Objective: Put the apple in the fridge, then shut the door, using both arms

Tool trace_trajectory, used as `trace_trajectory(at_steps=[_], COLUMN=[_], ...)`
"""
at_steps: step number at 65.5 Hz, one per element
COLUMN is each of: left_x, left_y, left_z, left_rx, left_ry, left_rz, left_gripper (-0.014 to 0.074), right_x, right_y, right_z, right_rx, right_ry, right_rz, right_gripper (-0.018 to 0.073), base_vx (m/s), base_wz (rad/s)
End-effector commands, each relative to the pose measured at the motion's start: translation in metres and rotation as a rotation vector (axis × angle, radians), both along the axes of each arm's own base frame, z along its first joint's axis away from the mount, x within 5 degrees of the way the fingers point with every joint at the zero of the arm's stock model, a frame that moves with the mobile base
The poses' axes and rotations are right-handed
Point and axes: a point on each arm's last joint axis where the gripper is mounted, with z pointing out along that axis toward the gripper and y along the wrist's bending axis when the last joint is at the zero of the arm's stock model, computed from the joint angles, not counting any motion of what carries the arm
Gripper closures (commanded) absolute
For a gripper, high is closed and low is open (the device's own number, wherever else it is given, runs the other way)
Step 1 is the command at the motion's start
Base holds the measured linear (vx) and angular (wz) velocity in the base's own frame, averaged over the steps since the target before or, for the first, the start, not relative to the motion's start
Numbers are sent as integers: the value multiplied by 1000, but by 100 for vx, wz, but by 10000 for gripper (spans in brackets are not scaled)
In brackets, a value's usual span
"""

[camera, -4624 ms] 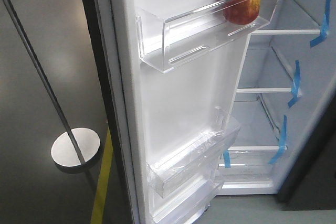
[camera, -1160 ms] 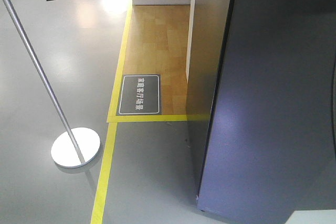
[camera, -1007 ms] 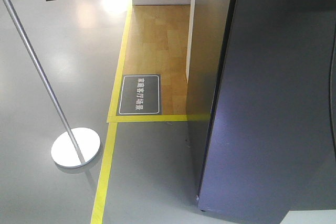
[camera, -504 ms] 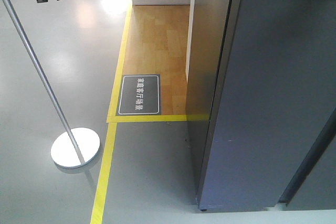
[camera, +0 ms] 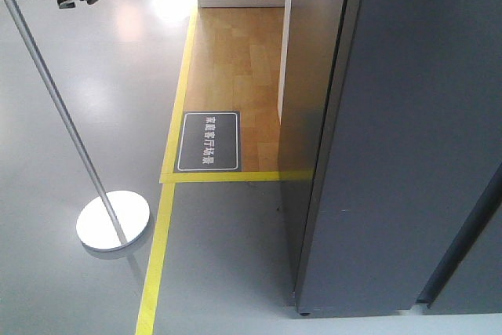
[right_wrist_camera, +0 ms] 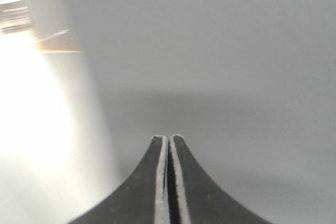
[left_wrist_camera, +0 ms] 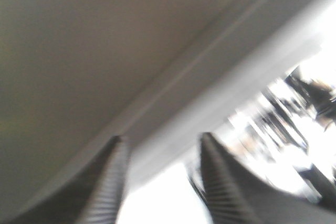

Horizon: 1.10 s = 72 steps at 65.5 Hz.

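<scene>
The left gripper (left_wrist_camera: 163,153) has dark ribbed fingers; the right gripper (right_wrist_camera: 168,139) has smooth black fingers with pale inner pads.

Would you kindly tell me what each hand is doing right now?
Left hand: open, holding nothing.
Right hand: closed, holding nothing.

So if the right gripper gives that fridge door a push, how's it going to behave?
The door is a tall flat panel, so probably stiff and hinge-swinging. Its smooth grey face may let the shut right gripper slide.
</scene>
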Motion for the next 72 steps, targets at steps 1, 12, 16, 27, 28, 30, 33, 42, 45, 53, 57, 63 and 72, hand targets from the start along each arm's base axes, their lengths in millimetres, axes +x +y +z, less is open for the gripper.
trace_trajectory(at_steps=[1, 12, 16, 27, 28, 30, 33, 42, 45, 53, 57, 63, 72], left_x=[-35, -66, -80, -130, -134, -143, -157, -196, -210, -232, -245, -264, -287], left_y=[-4, -6, -6, 1, 2, 4, 6, 12, 14, 22, 27, 34, 45], left_z=[48, 68, 77, 107, 109, 113, 115, 108, 101, 52, 25, -35, -120], left_rx=[-51, 31, 88, 305, 315, 331, 355, 370, 367, 368, 362, 367, 290], left_ry=[-119, -181, -214, -323, -329, -343, -363, -398, -403, -360, -340, -256, -78], left_rz=[-83, -136, -134, -22, -9, 23, 74, 198, 238, 357, 428, 523, 668], left_gripper=[495, 605, 603, 604, 604, 603, 603, 603, 603, 603, 603, 603, 603], right_x=[-51, -100, -112, -144, -147, -152, -167, -202, -212, -239, -250, -263, -273], right_y=[18, 38, 43, 48, 49, 50, 53, 57, 58, 60, 60, 60, 59], right_z=[45, 62, 62, 45, 42, 32, 19, -32, -50, -102, -125, -156, -186], right_rx=[-42, -107, -109, -122, -122, -129, -142, -155, -152, -153, -142, -132, -135], right_ry=[-95, -77, -70, -61, -57, -40, -32, 10, 23, 63, 76, 85, 104], right_rz=[103, 265, 291, 277, 276, 278, 277, 244, 226, 179, 149, 100, 60], right_gripper=[562, 562, 562, 562, 562, 562, 562, 562, 562, 562, 562, 562, 562], base_vx=[0, 0, 0, 0, 0, 0, 0, 0, 0, 0, 0, 0, 0], base_wz=[0, 0, 0, 0, 0, 0, 0, 0, 0, 0, 0, 0, 0])
